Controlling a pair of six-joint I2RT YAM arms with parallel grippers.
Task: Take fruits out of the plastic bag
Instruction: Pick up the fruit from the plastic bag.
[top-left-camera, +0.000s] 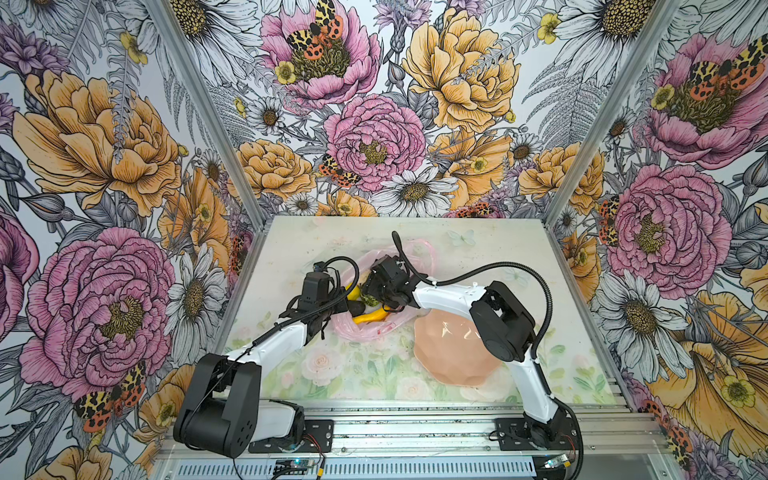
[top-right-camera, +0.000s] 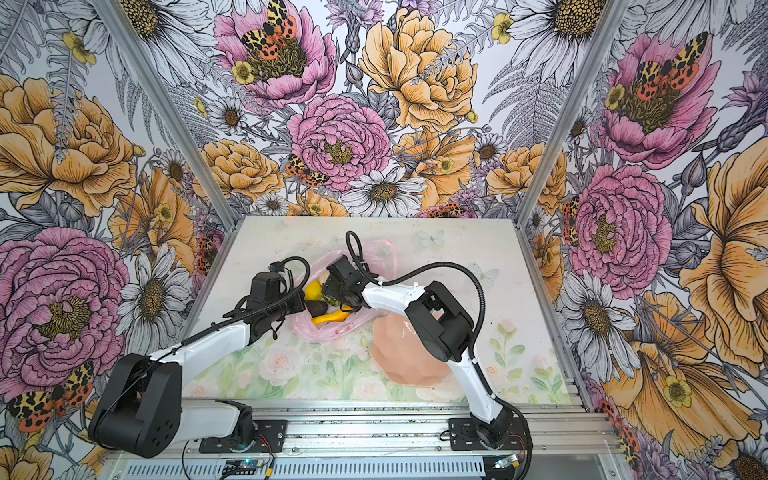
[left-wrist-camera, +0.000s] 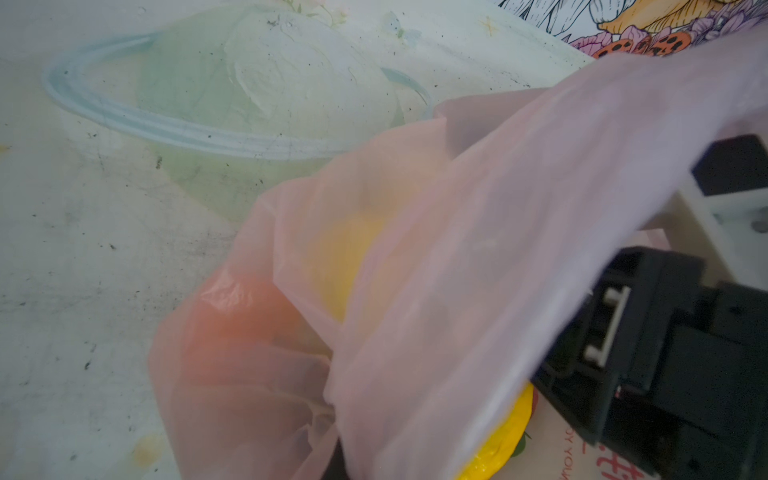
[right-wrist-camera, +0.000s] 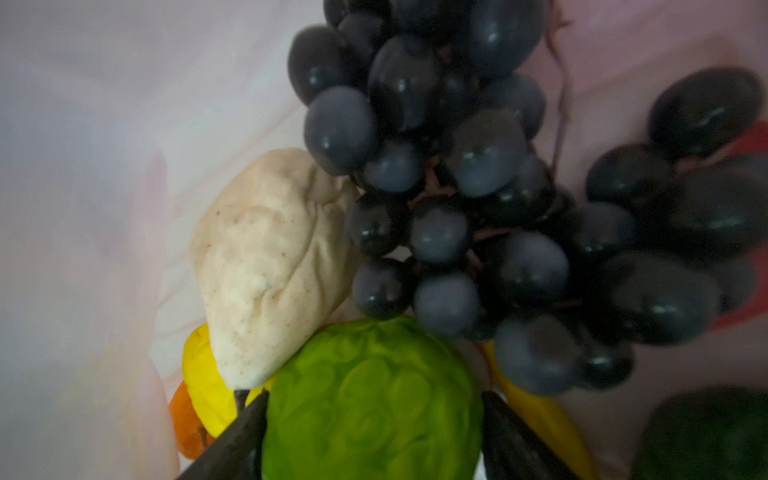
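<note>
The pink plastic bag (top-left-camera: 374, 332) (top-right-camera: 328, 330) lies mid-table, its mouth facing the arms. My right gripper (right-wrist-camera: 372, 415) reaches inside, both dark fingers (right-wrist-camera: 241, 432) pressed against a bumpy green fruit (right-wrist-camera: 365, 365) (top-left-camera: 368, 298). Around it lie a dark grape bunch (right-wrist-camera: 457, 187), a cream lump (right-wrist-camera: 270, 266), a lemon (right-wrist-camera: 203, 382) (top-left-camera: 353, 292), an orange piece (right-wrist-camera: 185, 424), a banana (top-left-camera: 370, 316) and a dark avocado (top-left-camera: 356, 308). My left gripper (top-left-camera: 337, 306) is shut on the bag's left rim and holds the film (left-wrist-camera: 457, 249) up, which hides its fingers.
A peach-pink scalloped dish (top-left-camera: 449, 357) (top-right-camera: 409, 365) sits right of the bag, partly under my right arm's elbow (top-left-camera: 503, 324). Floral walls close the table on three sides. An aluminium rail (top-left-camera: 415, 419) with both arm bases runs along the front edge.
</note>
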